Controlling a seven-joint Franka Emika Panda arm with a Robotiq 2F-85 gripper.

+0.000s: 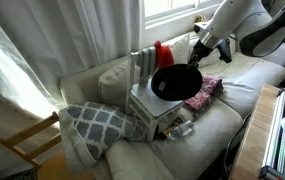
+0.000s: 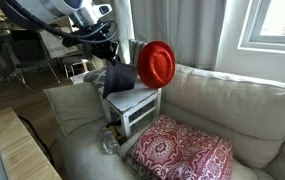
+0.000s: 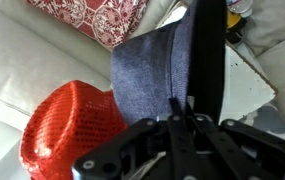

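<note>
My gripper [image 1: 197, 52] [image 2: 110, 55] [image 3: 182, 105] is shut on the black brim of a dark blue-grey hat [image 1: 175, 82] [image 2: 120, 76] [image 3: 147, 70]. The hat hangs tilted over a small white chair [image 1: 147, 105] [image 2: 132, 108] that stands on the couch. A red sequined hat [image 1: 164, 52] [image 2: 155, 63] [image 3: 72, 125] stands right beside it, touching or nearly touching the dark hat. My fingers lie close together with the brim between them in the wrist view.
A red patterned cushion [image 1: 204, 95] [image 2: 182, 150] [image 3: 92, 15] lies on the beige couch [image 1: 252, 80] [image 2: 242, 105] beside the white chair. A grey lattice pillow [image 1: 97, 122] lies at the couch end. A wooden chair [image 1: 27, 145] stands by the curtains [image 1: 42, 50].
</note>
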